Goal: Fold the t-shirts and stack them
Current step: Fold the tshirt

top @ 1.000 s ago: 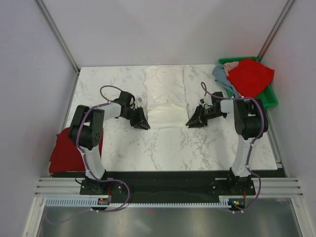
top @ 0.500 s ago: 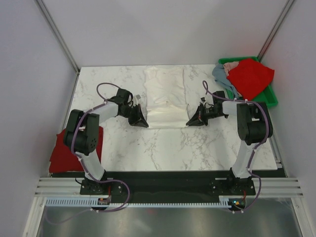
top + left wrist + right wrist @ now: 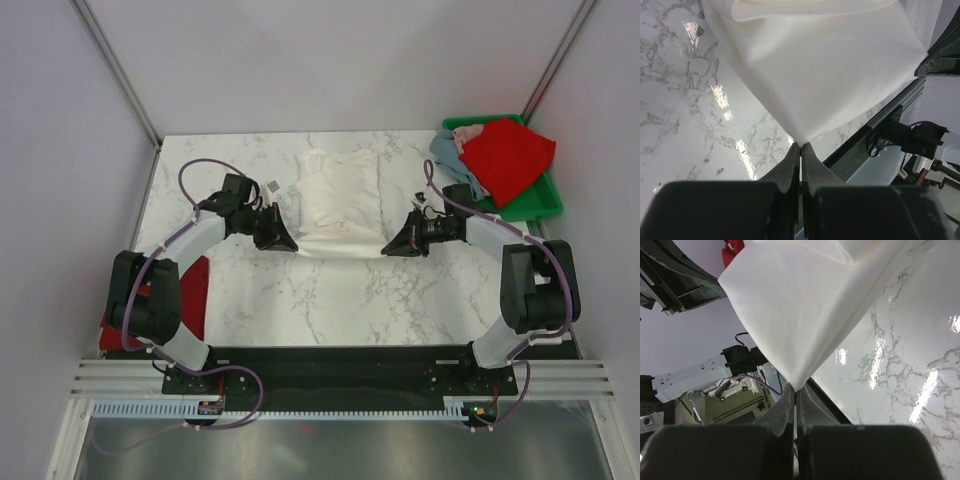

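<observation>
The white t-shirt (image 3: 340,195) lies in the middle of the marble table, and its near edge is raised and stretched between my two grippers. My left gripper (image 3: 289,247) is shut on the near left corner of the white t-shirt (image 3: 830,75), its tips pinching the cloth (image 3: 800,145). My right gripper (image 3: 386,248) is shut on the near right corner of the white t-shirt (image 3: 800,305), with the cloth tapering into its tips (image 3: 796,389). A red t-shirt (image 3: 195,285) lies at the table's left edge, partly behind the left arm.
A green bin (image 3: 535,200) stands at the back right, holding a red t-shirt (image 3: 505,155) and a grey-blue one (image 3: 446,150) that hangs over its rim. Bare marble lies between the white t-shirt and the arm bases.
Both grippers have shut on the white t-shirt's near corners and lifted them. Both arms have stretched out, and the shirt's near edge now hangs taut above the table.
</observation>
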`<state>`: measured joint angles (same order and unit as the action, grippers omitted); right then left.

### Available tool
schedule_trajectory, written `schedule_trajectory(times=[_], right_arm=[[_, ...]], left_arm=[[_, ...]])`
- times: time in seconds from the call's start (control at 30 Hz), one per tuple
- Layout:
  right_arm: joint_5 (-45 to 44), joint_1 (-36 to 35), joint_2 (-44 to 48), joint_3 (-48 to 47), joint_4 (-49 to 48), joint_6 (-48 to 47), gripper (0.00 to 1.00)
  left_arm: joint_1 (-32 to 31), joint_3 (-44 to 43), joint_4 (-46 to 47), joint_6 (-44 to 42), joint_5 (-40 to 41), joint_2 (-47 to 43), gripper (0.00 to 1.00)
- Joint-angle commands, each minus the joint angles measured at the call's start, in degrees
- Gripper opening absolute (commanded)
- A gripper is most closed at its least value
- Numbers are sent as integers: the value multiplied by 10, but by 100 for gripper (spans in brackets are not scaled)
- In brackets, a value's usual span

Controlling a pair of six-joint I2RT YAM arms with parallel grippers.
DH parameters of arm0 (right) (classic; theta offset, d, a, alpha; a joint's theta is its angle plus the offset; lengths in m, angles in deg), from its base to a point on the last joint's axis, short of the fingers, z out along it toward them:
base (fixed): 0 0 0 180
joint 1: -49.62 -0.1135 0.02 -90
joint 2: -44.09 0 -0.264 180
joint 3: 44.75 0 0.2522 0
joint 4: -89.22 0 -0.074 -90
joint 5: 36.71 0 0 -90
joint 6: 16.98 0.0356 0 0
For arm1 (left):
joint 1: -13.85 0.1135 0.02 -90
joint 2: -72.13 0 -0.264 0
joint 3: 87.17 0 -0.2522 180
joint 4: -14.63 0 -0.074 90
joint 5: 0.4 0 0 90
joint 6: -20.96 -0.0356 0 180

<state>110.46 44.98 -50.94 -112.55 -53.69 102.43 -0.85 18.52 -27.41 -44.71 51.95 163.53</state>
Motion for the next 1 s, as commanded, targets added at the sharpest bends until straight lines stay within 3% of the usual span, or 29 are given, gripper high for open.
schedule_trajectory(times=[0.0,0.67,0.8,0.97], right_arm=[[22,4,34,2,1,6,0],[19,6,75,-47,-8,13,0],[14,10,51,-59,-30,21,0],[2,17,-20,-147,-59,20,0]], left_arm=[[3,-10,-10,-24,-12,-37,2],[3,-70,-10,-30,-5,-48,2],[4,-84,-2,-37,1,-27,2],[5,-154,3,-65,23,36,2]])
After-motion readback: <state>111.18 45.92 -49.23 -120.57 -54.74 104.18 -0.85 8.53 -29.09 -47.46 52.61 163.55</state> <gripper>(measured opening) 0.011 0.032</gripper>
